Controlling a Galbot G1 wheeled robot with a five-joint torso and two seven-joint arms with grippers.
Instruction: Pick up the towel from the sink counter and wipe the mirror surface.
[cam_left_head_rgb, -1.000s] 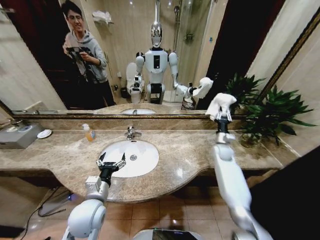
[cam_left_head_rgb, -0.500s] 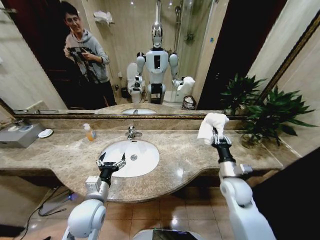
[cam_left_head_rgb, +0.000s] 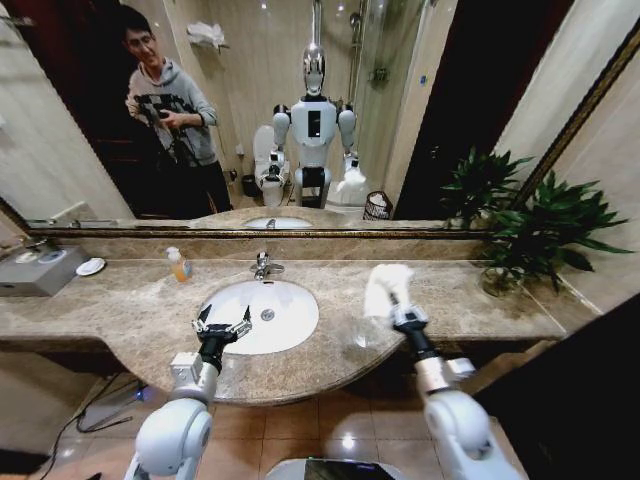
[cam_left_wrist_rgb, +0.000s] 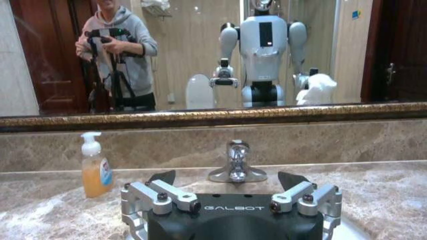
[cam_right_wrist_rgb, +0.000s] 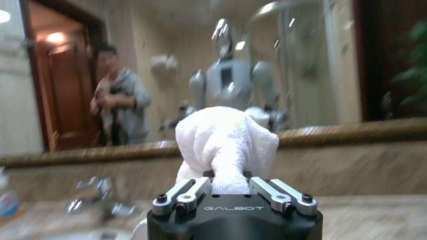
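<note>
Marble sink counter below, I have the right gripper clamped on the towel, bunched upward toward the mirror for wiping; left gripper waits spread over the basin.

"GALBOT" marks both tools (white lettering).

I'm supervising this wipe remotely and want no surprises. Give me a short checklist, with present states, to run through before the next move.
1. Small white fluffy towel gripped in the right claw: ok.
2. Towel touching the wide bronze-framed wall mirror: not ok; it is held above the brown mottled marble counter, short of the glass.
3. Left claw out of the way: ok, open over the oval white basin.
4. Orange soap bottle and chrome faucet off the right arm's side: ok.
5. Potted green plant near the mirror's right end: cannot tell clearance.
</note>
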